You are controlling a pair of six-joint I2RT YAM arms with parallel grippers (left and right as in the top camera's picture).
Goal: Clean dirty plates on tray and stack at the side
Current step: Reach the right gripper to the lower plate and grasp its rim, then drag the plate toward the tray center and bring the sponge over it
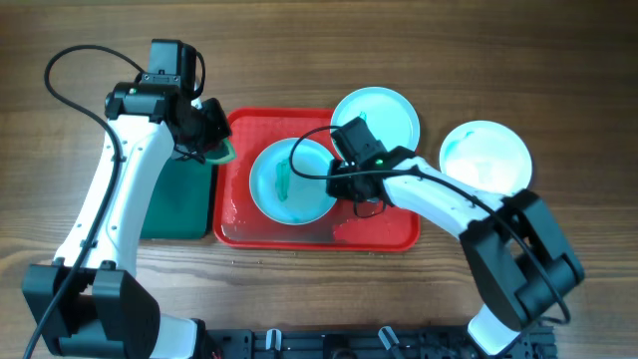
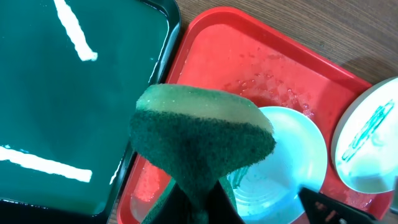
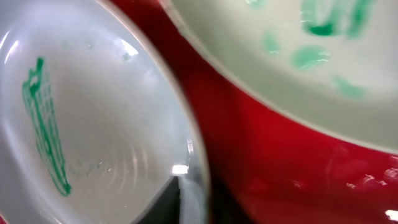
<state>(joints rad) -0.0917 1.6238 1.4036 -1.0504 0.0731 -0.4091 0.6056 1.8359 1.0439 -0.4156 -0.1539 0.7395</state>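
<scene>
Two grippers are at work here. The left gripper (image 1: pixel 209 130) is closed on a green sponge (image 2: pixel 199 137) and holds it above the place where the small dark green tray (image 1: pixel 179 204) meets the red tray (image 1: pixel 391 235). The right gripper (image 1: pixel 349 185) is low at the right rim of the plate in the tray (image 1: pixel 284 184). In the right wrist view this rim passes between its fingers, but it is not yet gripping the plate. This plate is pale cyan, has a green smear near its centre, and sits in the middle of the red tray, whose floor looks wet. A second plate (image 1: pixel 384 115) lies across the far right corner of the tray. A third plate (image 1: pixel 488 160) rests on the wooden desk (image 1: pixel 558 80), to the right of the tray and apart from it.
</scene>
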